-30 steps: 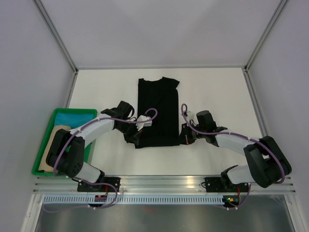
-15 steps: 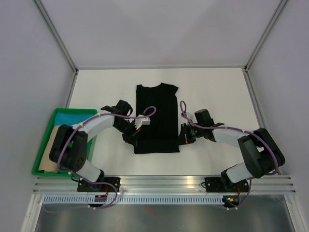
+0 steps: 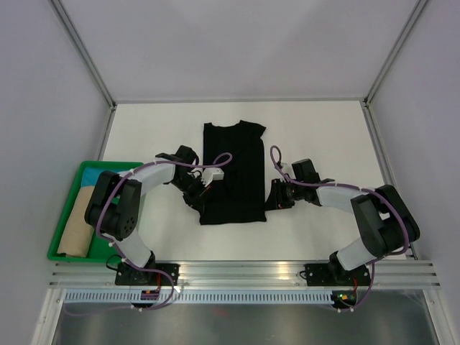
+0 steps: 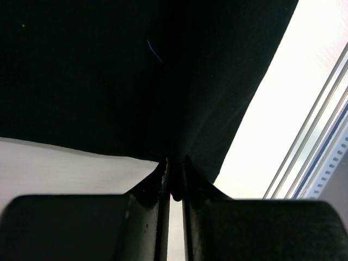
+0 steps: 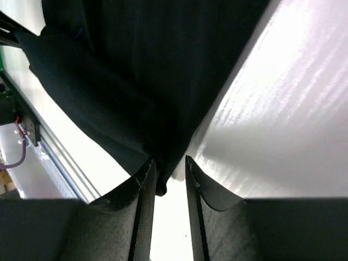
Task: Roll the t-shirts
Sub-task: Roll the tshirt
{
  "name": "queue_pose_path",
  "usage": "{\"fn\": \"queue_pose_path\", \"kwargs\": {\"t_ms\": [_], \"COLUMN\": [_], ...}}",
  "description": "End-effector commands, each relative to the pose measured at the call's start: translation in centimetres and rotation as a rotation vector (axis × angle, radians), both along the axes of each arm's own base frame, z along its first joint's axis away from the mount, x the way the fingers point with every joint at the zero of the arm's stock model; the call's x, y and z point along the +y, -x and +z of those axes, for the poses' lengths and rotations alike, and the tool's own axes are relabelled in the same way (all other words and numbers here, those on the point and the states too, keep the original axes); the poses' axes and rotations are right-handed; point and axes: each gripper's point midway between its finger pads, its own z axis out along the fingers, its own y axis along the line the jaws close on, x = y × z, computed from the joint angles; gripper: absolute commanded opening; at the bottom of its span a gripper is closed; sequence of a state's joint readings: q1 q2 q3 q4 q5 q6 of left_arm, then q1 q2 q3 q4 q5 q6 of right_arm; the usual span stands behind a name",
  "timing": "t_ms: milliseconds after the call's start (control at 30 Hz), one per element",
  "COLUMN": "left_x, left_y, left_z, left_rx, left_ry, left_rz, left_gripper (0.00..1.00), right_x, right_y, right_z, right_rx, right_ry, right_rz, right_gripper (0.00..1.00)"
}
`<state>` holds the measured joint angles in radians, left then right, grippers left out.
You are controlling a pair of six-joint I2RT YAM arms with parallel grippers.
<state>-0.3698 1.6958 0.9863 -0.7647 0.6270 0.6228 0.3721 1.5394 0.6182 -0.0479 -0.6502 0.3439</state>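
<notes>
**Top view.** The black t-shirt (image 3: 231,172) lies flat at mid-desk, folded into a long strip with the collar at the far end. Over the last second it has been drawn slightly toward the arms, and both arms have folded back. The left pincer (image 3: 199,206) is at the near-left corner of the hem and the right pincer (image 3: 277,201) at the near-right edge. Judgement: the shirt is being positioned and rolling has not begun. A tan roll (image 3: 75,230) and turquoise cloth (image 3: 92,175) lie in the green tray (image 3: 72,256) to the left.

**Left wrist.** The pincer is almost closed, with the hem pinched between its fingers (image 4: 157,217).

**Right wrist.** The pincer is narrow, and the hem corner hangs between its fingers (image 5: 138,217), not gripped.

**Surroundings.** The white desk (image 3: 323,136) is smooth and matte. Pale panels (image 3: 237,43) enclose it, and a metal rail (image 3: 244,272) runs along the near edge.
</notes>
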Motion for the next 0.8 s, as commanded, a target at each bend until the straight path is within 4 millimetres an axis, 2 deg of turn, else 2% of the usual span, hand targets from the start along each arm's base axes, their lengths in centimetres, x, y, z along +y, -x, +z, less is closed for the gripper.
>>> {"fn": "queue_pose_path", "kwargs": {"t_ms": [0,33,67,133,167,200,233,267,333,367,400,433,467,533,667,767], "left_x": [-0.4,-0.5,-0.5,-0.5,-0.5,-0.6,-0.5,-0.5,-0.5,-0.5,-0.5,-0.6,-0.6,-0.7,-0.7,-0.6], "left_y": [-2.1,-2.1,-2.2,-2.4,-2.6,-2.6,-2.7,-2.7,-2.7,-2.7,-2.7,-2.7,-2.7,-2.9,-3.4,-3.5], "left_z": [0.3,0.4,0.4,0.6,0.8,0.9,1.1,1.1,1.2,1.2,1.3,1.3,1.3,1.6,1.7,1.6], "left_rx": [-0.054,-0.054,-0.056,-0.061,-0.067,-0.07,-0.077,-0.074,-0.079,-0.079,-0.081,-0.082,-0.079,-0.088,-0.094,-0.102], "left_ry": [0.003,0.004,0.004,0.001,0.002,0.005,0.005,0.004,0.003,0.002,0.004,0.007,0.006,0.01,-0.005,-0.01], "left_rz": [0.036,0.037,0.04,0.051,0.053,0.052,0.053,0.056,0.059,0.061,0.061,0.059,0.063,0.063,0.076,0.073], "left_gripper": [0.15,0.16,0.16,0.17,0.17,0.17,0.18,0.18,0.2,0.22,0.22,0.22,0.23,0.25,0.26,0.29], "right_x": [-1.2,-1.4,-2.2,-3.1,-3.2,-3.5,-3.3,-2.0,-0.1,5.4,5.4,6.6,7.7,8.6,9.3,9.0], "right_y": [-1.2,-1.8,-2.5,-2.7,-3.0,-3.2,-3.3,-2.9,-2.2,0.0,0.2,0.8,0.4,0.2,-0.6,-1.0], "right_z": [0.9,2.3,2.7,3.8,5.6,6.1,7.3,8.2,8.6,10.3,9.2,9.2,9.8,8.6,6.7,5.0], "right_rx": [-0.098,-0.152,-0.192,-0.244,-0.308,-0.339,-0.387,-0.429,-0.457,-0.502,-0.457,-0.442,-0.464,-0.427,-0.391,-0.357], "right_ry": [0.063,0.065,0.108,0.155,0.152,0.173,0.165,0.146,0.109,-0.082,-0.074,-0.112,-0.156,-0.158,-0.129,-0.087], "right_rz": [-0.039,-0.053,-0.088,-0.103,-0.109,-0.123,-0.128,-0.098,-0.07,0.069,0.059,0.076,0.08,0.097,0.106,0.079], "right_gripper": [0.35,0.36,0.36,0.35,0.3,0.27,0.2,0.17,0.11,0.06,0.05,0.04,0.04,0.02,0.0,0.0]}}
